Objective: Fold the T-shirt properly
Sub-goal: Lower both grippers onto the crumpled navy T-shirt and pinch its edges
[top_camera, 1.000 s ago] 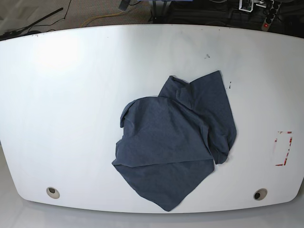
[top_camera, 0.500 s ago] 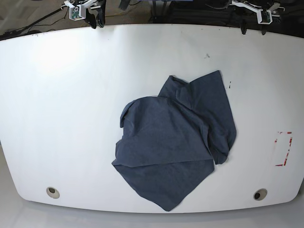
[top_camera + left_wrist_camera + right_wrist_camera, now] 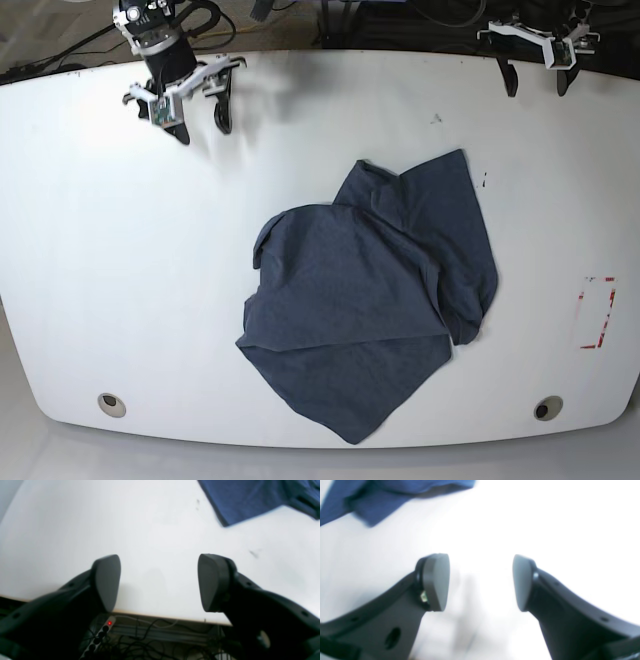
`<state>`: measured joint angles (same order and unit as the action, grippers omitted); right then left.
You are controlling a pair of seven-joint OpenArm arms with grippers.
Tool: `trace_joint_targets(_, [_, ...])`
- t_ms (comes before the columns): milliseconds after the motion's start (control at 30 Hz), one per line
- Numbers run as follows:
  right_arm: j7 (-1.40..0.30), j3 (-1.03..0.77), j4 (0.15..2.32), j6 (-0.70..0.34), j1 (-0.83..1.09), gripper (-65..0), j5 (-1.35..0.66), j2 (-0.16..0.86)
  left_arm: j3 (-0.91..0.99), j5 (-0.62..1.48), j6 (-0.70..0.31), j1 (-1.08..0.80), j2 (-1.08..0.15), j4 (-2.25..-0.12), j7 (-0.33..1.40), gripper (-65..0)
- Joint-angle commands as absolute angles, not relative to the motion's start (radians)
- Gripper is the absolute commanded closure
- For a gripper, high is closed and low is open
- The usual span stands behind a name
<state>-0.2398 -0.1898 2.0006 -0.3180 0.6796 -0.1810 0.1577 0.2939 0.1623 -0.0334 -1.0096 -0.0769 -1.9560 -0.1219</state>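
Both grippers, left [image 3: 534,68] and right [image 3: 200,112], hang spread and empty over the table's [image 3: 80,250] far edge, well apart from the T-shirt [image 3: 370,300]. The T-shirt lies crumpled at mid-table, unspread. Judgement: no fold made; all work remains.

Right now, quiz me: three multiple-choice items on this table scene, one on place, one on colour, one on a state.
1. Where does the T-shirt lie?
A. mid-table, toward the near edge
B. hanging off the far edge
C. on the floor

2. What colour is it?
A. red
B. dark slate-blue
C. yellow

3. How do both claws stand?
A. shut on the shirt
B. shut, holding nothing
C. open, holding nothing

Answers: 1 A, it lies crumpled on the table. 2 B, all three views show blue cloth. 3 C, the left claw and right claw show bare table between their fingers.
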Motion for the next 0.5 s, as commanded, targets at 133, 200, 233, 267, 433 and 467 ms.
trace_joint_targets(133, [-0.401, -0.153, 2.015, -0.441, 0.501, -39.0, -0.189, 0.206, 0.300, 0.166, -0.030, -1.018, -0.044, -1.972, -0.143, -45.8])
trace_joint_targets(200, [-0.440, -0.131, 2.014, -0.464, 0.447, -39.2, -0.189, 0.216, 0.300, 0.166, -0.030, -1.018, -0.044, -1.972, -0.143, -45.8])
trace_joint_targets(233, [-0.464, -0.111, 2.011, -0.479, 0.415, -39.3, -0.188, 0.228, 0.300, 0.165, -0.030, -1.018, -0.044, -1.971, -0.143, -45.8])
trace_joint_targets(267, [-0.479, -0.099, 2.011, -0.489, 0.398, -39.3, -0.185, 0.240, 0.300, 0.165, -0.030, -1.018, -0.044, -1.971, -0.143, -45.8])
trace_joint_targets(433, [-0.521, 0.027, 2.009, -0.542, 0.280, -39.3, -0.102, 0.303, 0.297, 0.165, -0.030, -1.015, -0.045, -1.969, -0.143, -45.8])
trace_joint_targets(467, [-0.521, 0.061, 2.009, -0.552, 0.260, -39.3, -0.068, 0.312, 0.295, 0.165, -0.031, -1.015, -0.047, -1.969, -0.143, -45.8])
